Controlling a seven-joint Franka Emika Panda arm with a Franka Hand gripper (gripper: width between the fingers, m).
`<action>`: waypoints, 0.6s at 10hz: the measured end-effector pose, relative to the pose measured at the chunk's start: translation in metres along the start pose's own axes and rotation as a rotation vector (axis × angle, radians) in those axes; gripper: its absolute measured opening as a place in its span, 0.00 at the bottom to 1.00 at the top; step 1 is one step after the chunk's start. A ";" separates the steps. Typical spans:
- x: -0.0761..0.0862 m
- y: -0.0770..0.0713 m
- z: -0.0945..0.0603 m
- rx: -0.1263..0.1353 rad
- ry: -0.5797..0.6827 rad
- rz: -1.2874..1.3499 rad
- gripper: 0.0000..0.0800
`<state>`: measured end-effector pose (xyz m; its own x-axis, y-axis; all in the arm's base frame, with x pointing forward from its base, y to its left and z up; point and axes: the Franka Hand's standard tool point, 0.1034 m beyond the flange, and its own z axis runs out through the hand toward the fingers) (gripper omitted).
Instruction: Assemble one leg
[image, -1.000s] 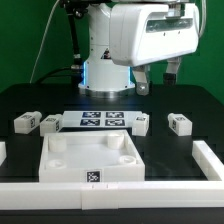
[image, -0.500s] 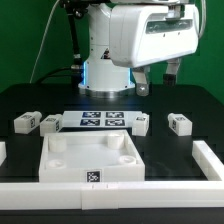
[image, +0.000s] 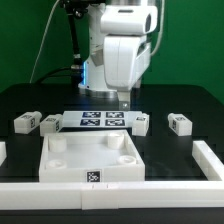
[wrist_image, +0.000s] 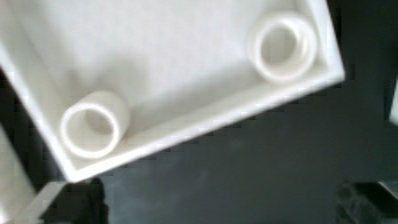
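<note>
Gripper (image: 124, 99) aloft near marker board (image: 100, 121); fingers wide open, nothing seen held. Risk: off-centre descent nudging leg (image: 141, 123) away.

Table (image: 30, 100): black, matt, no shine; cloth or sheet, can't tell. Panel (image: 90, 152) (wrist_image: 196, 70): white plastic, smooth, approx. semi-matt; close up in wrist view it has a soft sheen and the round sockets have smooth rims. Legs (image: 25, 122): white plastic, matt, w/ printed b/w tags on faces. Marker board (image: 100, 120): thin, flat, white, matt, tags look like print. Arm (image: 125, 50): white shell, glossy plastic, highlights on curves. Rail (image: 150, 195) at front: white, smooth, matt, plastic-looking. Backdrop (image: 195, 40): green, matt, cloth-like.
</note>
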<state>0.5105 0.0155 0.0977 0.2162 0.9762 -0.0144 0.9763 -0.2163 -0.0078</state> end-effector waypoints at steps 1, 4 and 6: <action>-0.008 -0.002 0.003 0.008 -0.005 0.001 0.81; -0.005 -0.001 0.002 0.005 -0.004 0.011 0.81; -0.009 0.000 0.005 -0.014 0.003 -0.057 0.81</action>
<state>0.5083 0.0069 0.0932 0.1607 0.9869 -0.0112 0.9870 -0.1606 0.0056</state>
